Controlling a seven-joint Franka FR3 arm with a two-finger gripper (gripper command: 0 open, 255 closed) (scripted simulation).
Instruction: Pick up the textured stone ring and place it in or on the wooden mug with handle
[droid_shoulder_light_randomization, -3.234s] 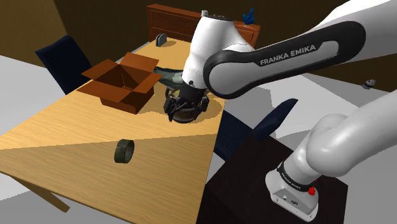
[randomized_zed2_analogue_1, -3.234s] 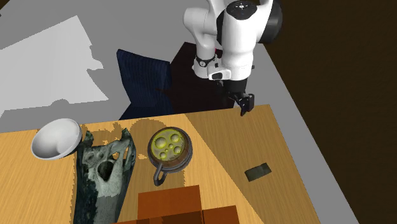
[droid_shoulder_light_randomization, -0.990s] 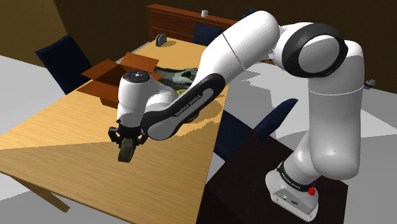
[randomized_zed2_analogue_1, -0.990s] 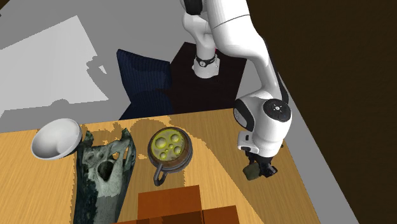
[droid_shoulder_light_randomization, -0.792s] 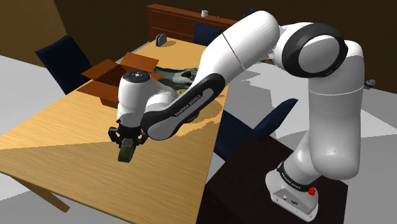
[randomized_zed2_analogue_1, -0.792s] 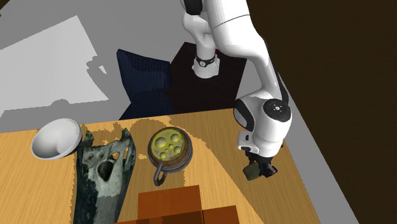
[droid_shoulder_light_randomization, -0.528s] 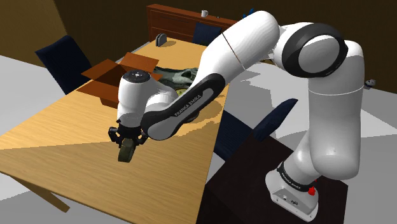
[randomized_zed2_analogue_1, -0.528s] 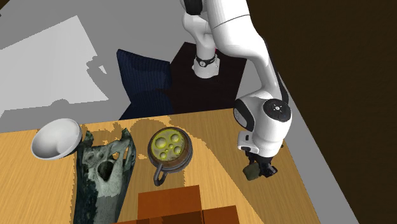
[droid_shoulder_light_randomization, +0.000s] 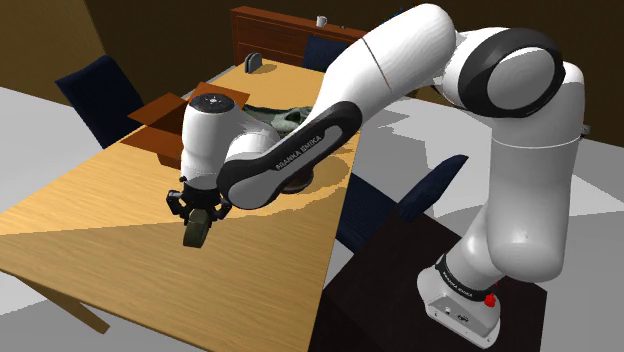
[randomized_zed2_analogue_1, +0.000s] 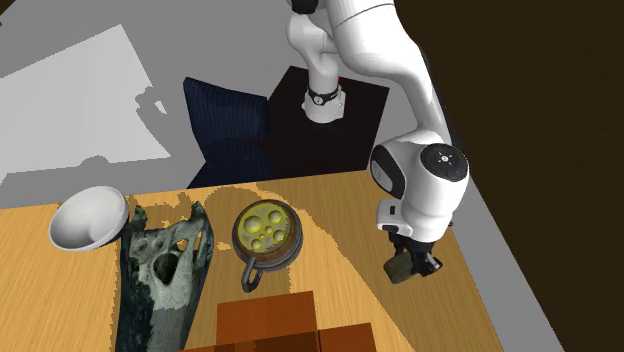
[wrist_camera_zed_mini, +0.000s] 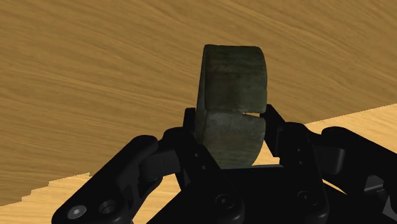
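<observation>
My gripper (droid_shoulder_light_randomization: 199, 222) is shut on the dark olive stone ring (droid_shoulder_light_randomization: 196, 231), which stands on edge between the fingers just above the wooden table (droid_shoulder_light_randomization: 90, 240). In the wrist view the ring (wrist_camera_zed_mini: 233, 83) is clasped by both black fingers (wrist_camera_zed_mini: 276, 127), with the gripper (wrist_camera_zed_mini: 232, 122) looking down at the tabletop. From the second exterior view the ring (randomized_zed2_analogue_1: 397, 269) hangs under the gripper (randomized_zed2_analogue_1: 408, 264) near the table's right edge. The brown mug with a handle (randomized_zed2_analogue_1: 265, 234) stands to the left of it, holding yellow-green balls.
An open cardboard box (droid_shoulder_light_randomization: 160, 135) sits behind the arm, also seen as the box (randomized_zed2_analogue_1: 290, 325). A grey-green skull-like piece (randomized_zed2_analogue_1: 160, 270) and a white bowl (randomized_zed2_analogue_1: 88, 220) lie left of the mug. A dark blue chair (randomized_zed2_analogue_1: 225, 120) stands at the table's side.
The hand has risen a little and shifted slightly, carrying the ring up off the tabletop. The fingers stay clasped on it.
</observation>
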